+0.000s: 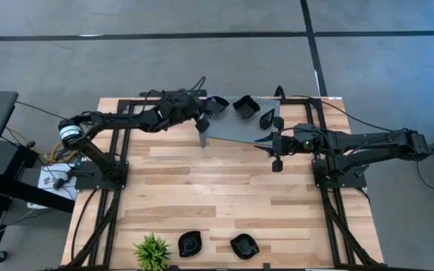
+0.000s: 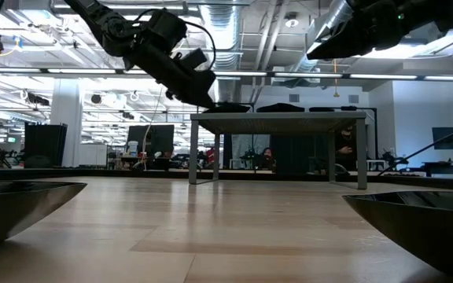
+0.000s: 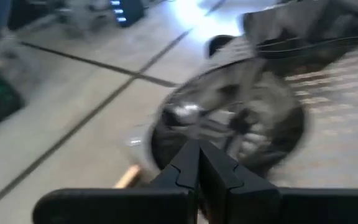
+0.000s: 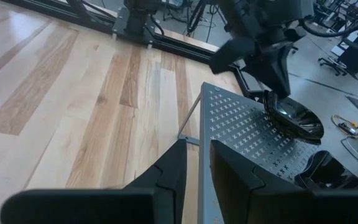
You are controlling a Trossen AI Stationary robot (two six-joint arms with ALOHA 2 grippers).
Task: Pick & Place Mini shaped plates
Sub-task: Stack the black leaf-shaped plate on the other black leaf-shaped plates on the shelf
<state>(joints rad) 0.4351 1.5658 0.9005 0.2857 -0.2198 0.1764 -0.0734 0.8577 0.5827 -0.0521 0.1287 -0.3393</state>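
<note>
My left gripper [image 1: 203, 115] reaches over the far left corner of the grey perforated shelf [image 1: 236, 129] and is shut on a round glossy black mini plate [image 1: 217, 104]. That plate also shows in the right wrist view [image 4: 296, 119] and in the low view [image 2: 231, 106]. Two more black plates [image 1: 246, 107] [image 1: 266, 117] lie on the shelf's far part. My right gripper [image 1: 267, 142] hovers by the shelf's near right edge, open and holding nothing [image 4: 196, 163]. Two other black plates [image 1: 192, 243] [image 1: 244, 245] rest on the table near its near edge. My left gripper pinches the round plate by its rim [image 3: 188, 134], on the side toward the table's left, between its two fingers [image 3: 219, 168]. The fingers slant down from the left. The plate lies about level at the shelf's top [image 2: 231, 106]; whether it is lifted clear does not show.
A small green plant [image 1: 151, 252] stands at the table's near edge, left of the two near plates. Those plates loom large at both sides of the low view [image 2: 22, 206] [image 2: 427, 216]. Bare wooden tabletop [image 1: 217, 188] spans the middle. The shelf stands on thin legs [image 2: 193, 149].
</note>
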